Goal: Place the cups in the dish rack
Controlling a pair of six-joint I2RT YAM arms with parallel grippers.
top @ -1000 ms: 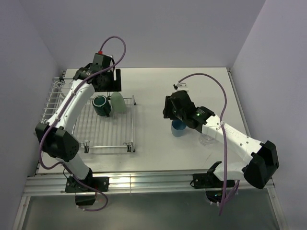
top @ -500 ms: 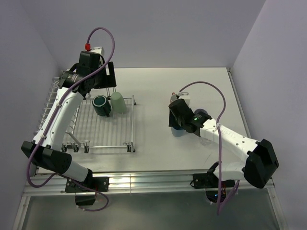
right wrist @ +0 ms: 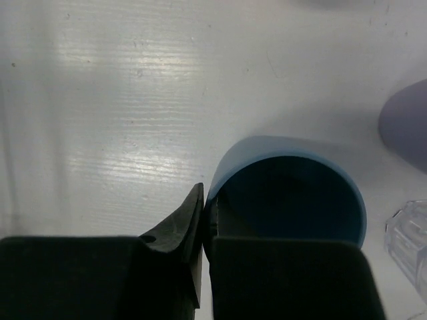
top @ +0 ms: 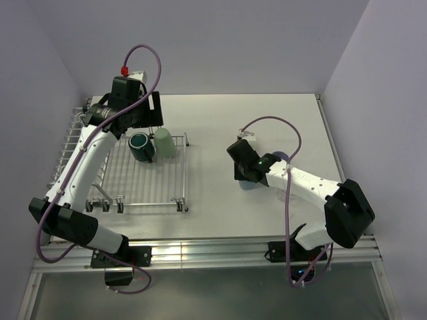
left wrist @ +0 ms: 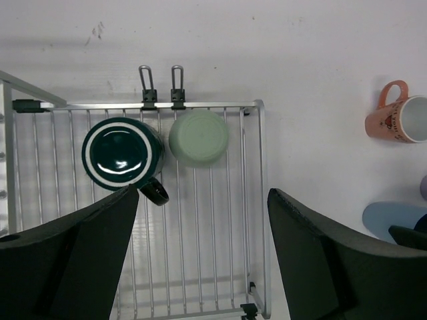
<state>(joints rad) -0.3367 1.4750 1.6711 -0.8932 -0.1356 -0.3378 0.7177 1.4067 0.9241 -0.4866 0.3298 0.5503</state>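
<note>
Blue cup (right wrist: pixel 287 193) low in right wrist view, upright on bench (right wrist: pixel 100 100), wall pinched by right tool (right wrist: pixel 203 220), one finger inside, likely for lifting. Left tool (left wrist: pixel 200 247) wide, empty, over rack (left wrist: pixel 257 200); mug (left wrist: pixel 120 153) and pale cup (left wrist: pixel 199 137) packed at upper edge, sparing room.

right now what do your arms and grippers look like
White tubes, black joints and bases, a looping purple cable on each. The left arm has a red plug near its wrist, the right arm a small green light. The left gripper and right gripper have broad black fingers.
</note>
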